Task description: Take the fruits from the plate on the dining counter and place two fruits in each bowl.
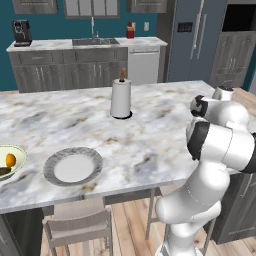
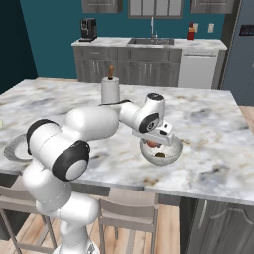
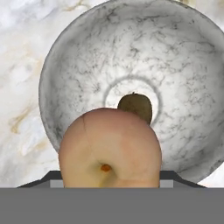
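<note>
The reddish-orange apple (image 3: 109, 148) sits in my hand (image 2: 158, 140), pinched between my fingers with its dimpled end toward the hand camera, so my hand is closed on it rather than spread. Directly beyond it, along the line my hand points, lies the grey speckled deep bowl (image 3: 183, 65), and the apple hangs over the bowl's hollow, a little toward the near rim. A brown oval fruit (image 3: 135, 106) already rests at the bottom of that bowl, just past the apple's edge. I judge that the drop is straight down, and the apple should land beside the brown fruit, not on the white marble tabletop (image 2: 218, 129). Well apart to my left, the flat grey-rimmed plate (image 1: 73, 166) lies bare, and the glossy pale cream-green bowl (image 1: 19, 154) at the tabletop's edge holds a round orange (image 1: 10, 160) and a dark green lumpy fruit (image 1: 4, 171).
</note>
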Controlling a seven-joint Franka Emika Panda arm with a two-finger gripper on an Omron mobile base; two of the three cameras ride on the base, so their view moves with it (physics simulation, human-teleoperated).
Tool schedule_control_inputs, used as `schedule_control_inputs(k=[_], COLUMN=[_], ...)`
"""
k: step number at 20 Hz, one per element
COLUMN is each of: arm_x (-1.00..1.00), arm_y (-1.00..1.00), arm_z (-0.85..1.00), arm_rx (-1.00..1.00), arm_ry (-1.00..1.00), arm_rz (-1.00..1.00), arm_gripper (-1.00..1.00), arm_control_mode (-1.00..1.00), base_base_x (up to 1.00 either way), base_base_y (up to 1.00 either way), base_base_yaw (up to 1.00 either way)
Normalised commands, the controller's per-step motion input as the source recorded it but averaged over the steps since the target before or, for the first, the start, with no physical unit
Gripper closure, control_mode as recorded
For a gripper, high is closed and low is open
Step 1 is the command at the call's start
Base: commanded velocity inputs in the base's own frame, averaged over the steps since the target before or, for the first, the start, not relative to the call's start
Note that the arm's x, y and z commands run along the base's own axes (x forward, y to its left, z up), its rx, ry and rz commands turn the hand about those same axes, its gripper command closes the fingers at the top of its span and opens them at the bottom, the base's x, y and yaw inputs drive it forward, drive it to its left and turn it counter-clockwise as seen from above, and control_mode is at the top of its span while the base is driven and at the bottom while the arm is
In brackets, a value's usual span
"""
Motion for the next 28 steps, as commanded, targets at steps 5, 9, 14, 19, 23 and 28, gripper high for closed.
schedule_control_inputs(k=[5,9,14,19,23,28], arm_x=[0.04,0.09,0.03,0.05,0.22,0.19], arm_y=[-0.1,-0.04,-0.19,-0.2,-0.01,0.0], arm_z=[-0.23,-0.12,-0.11,-0.18,-0.17,-0.1], arm_rx=[0.0,0.0,0.0,0.0,0.0,0.0], arm_ry=[0.0,0.0,0.0,0.0,0.0,0.0], arm_rz=[0.03,0.0,0.02,0.02,0.0,0.0], arm_gripper=[1.0,1.0,1.0,-1.0,-1.0,-1.0], arm_control_mode=[-1.0,-1.0,-1.0,-1.0,-1.0,-1.0], base_base_x=[0.0,0.0,0.0,0.0,0.0,0.0], base_base_y=[0.0,0.0,0.0,0.0,0.0,0.0], base_base_yaw=[0.0,0.0,0.0,0.0,0.0,0.0])
